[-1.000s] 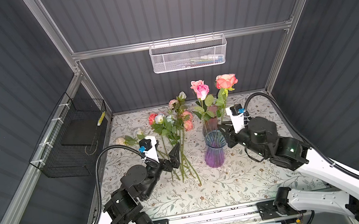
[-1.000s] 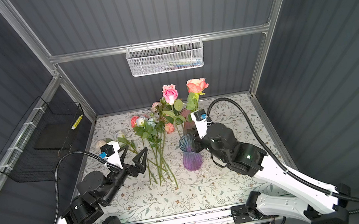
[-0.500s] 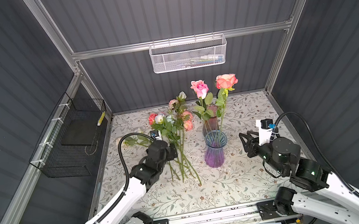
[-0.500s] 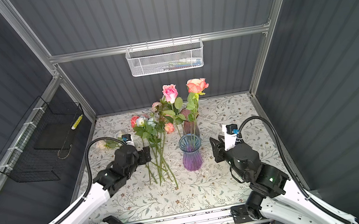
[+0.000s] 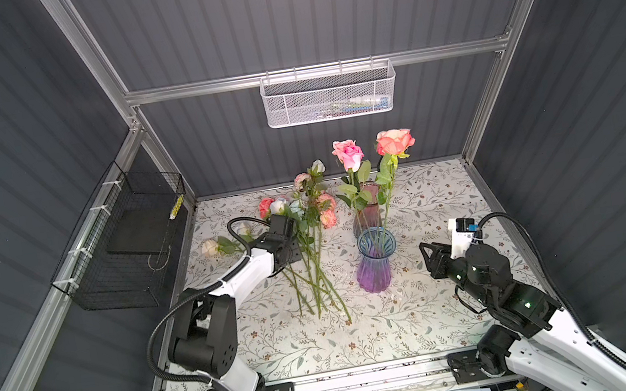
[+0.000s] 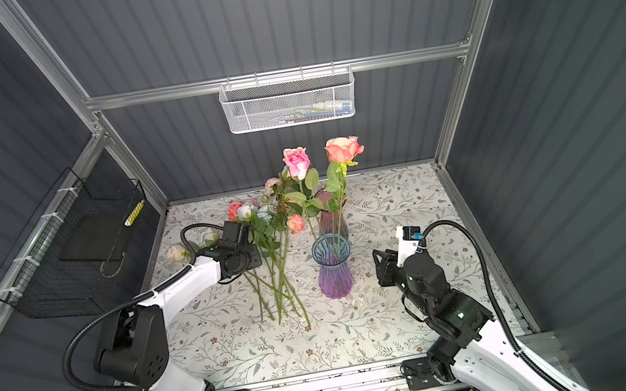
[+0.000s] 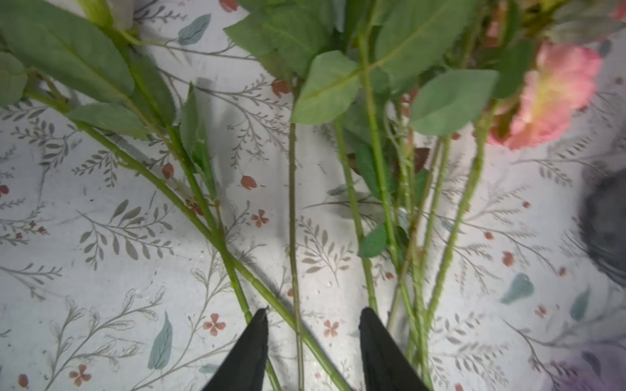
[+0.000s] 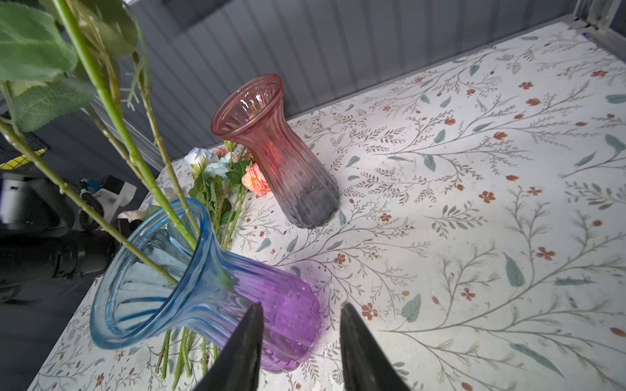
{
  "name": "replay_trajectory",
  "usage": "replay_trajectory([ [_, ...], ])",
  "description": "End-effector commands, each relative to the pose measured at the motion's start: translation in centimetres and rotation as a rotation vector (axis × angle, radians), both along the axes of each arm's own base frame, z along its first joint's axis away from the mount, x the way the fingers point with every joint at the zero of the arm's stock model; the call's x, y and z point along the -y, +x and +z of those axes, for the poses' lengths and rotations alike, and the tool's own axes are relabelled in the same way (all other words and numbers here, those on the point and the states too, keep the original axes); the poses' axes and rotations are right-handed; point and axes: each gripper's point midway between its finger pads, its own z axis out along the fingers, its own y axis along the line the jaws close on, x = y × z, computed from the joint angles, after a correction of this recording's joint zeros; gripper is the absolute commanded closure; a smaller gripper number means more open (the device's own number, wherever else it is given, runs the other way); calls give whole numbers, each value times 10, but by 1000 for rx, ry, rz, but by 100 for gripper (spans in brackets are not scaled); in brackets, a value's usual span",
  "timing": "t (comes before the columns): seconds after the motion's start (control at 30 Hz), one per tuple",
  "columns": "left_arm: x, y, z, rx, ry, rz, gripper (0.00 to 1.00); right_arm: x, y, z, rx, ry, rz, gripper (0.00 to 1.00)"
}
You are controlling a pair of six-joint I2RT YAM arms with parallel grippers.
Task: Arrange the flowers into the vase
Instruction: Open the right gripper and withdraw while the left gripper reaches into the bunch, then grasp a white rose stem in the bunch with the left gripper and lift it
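- A floral-print tabletop [image 5: 446,311] sits inside a dark grey booth, with one robot arm reaching in from each side.
- The flowers are in two groups. A loose bunch [image 5: 312,247] of pink, coral, white and pale blue blooms lies flat on the tabletop, left of centre. Its heads point toward the back wall and its green stems fan out toward the front.
- Two pale blooms [image 5: 209,247] lie apart from that bunch, nearer the left edge.
- A pink rose [image 5: 348,153] and a coral rose [image 5: 393,141] stand upright, with their stems in the blue and purple glass vase [image 5: 374,267] at centre.
- A pink glass vase [image 5: 366,213] stands just behind the blue one. The two rose stems cross in front of it in both top views.
- The left claw [image 7: 313,315] points down over the stems of the loose bunch. Its two black fingers stand partly apart. Two stems run through the gap, and neither looks pinched.
- The right claw [image 8: 299,308] is right of the blue and purple vase, aimed at it but not touching it. Its fingers stand partly apart, with nothing between them.
- A white mesh basket [image 5: 330,97] hangs on the back wall.
- A black wire basket [image 5: 134,248] hangs on the left wall.
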Motion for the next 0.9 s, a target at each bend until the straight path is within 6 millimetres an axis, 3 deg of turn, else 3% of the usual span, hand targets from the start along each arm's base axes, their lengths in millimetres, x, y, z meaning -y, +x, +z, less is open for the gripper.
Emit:
replay_trajectory([
  [0.0, -20, 3, -5, -35, 85, 58, 59, -3, -2, -1, 8, 34, 14, 60],
  [0.17, -37, -4, -11, -29, 63, 144, 59, -1, -4, -7, 5, 36, 14, 60],
  [0.6, -33, -29, -54, -109, 0, 143, 67, -1, -5, -10, 6, 40, 20, 60],
  [0.73, -31, -27, -56, -111, -9, 143, 86, -1, -6, -7, 5, 46, 22, 60],
  [0.87, -36, -29, -41, -71, -1, 154, 96, 1, -8, -4, 8, 52, 19, 60],
])
